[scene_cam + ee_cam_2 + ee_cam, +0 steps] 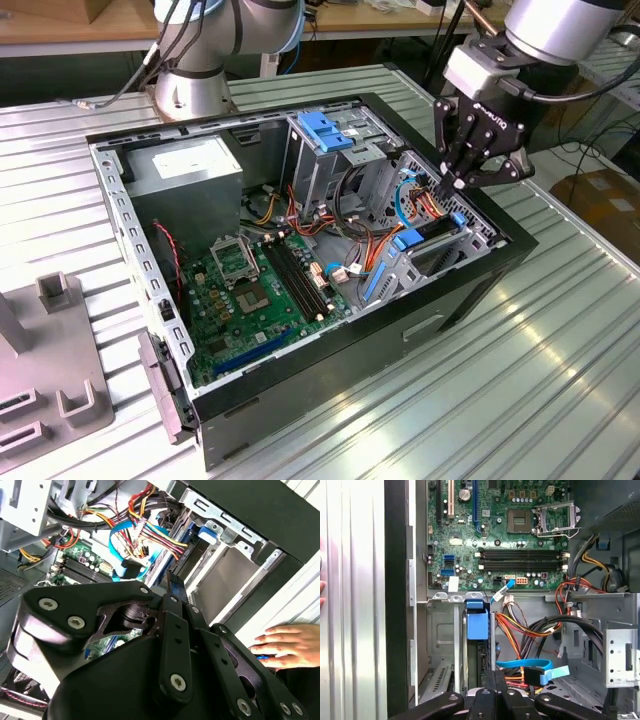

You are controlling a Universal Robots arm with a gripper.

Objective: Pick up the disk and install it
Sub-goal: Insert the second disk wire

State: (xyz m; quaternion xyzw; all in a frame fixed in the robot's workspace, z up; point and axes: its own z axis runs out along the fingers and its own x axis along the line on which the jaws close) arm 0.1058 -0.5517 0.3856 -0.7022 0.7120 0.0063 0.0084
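Note:
The disk (432,236) stands on edge in the drive bay at the corner of the open computer case (330,345) on the exterior view's right. Its blue bracket (477,623) is seen end-on in the first wrist view, and its blue clip (210,532) shows beside the bay's metal wall in the second wrist view. My gripper (462,184) hangs just above the bay, over the disk's upper edge. Its black fingers (496,682) are pressed together with nothing between them. Whether the fingertips touch the disk is hidden.
Coloured cables (425,200) and a blue ribbon cable (530,666) crowd the space beside the bay. A metal cage with a blue handle (325,130), the motherboard (255,290) and a grey power supply box (190,170) fill the case. A person's hand (287,642) rests on the table outside it.

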